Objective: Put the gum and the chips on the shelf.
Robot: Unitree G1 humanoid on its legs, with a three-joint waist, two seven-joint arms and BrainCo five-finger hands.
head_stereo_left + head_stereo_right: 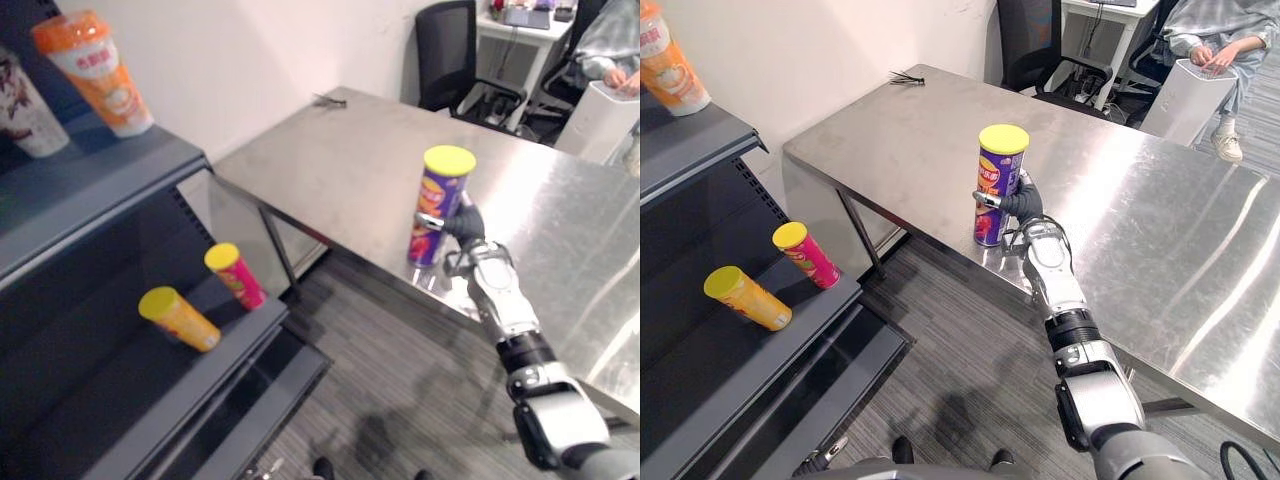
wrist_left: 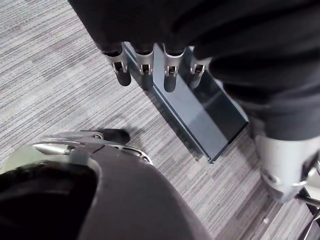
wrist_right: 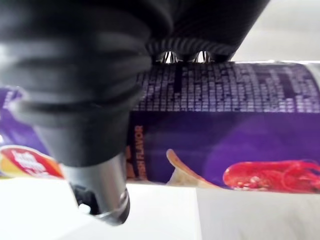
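The left hand [image 2: 144, 70] hangs over the grey carpet floor [image 2: 55, 85] beside the shelf's base, its fingers straight and released, holding nothing. On the dark shelf [image 1: 120, 172] an orange cup [image 1: 95, 70] and a brown-patterned cup [image 1: 25, 110] stand on the upper board. Lower down stand an orange can [image 1: 180, 318] and a pink can [image 1: 236, 275], both yellow-lidded. To their right is the steel table [image 1: 340, 170]. The purple chips can [image 1: 440, 200] stands upright near its front edge. The right hand [image 1: 463, 225] grasps the can, thumb across the front, fingers behind. Far right, a seated person [image 1: 610, 50] is beside a white bin [image 1: 600, 120].
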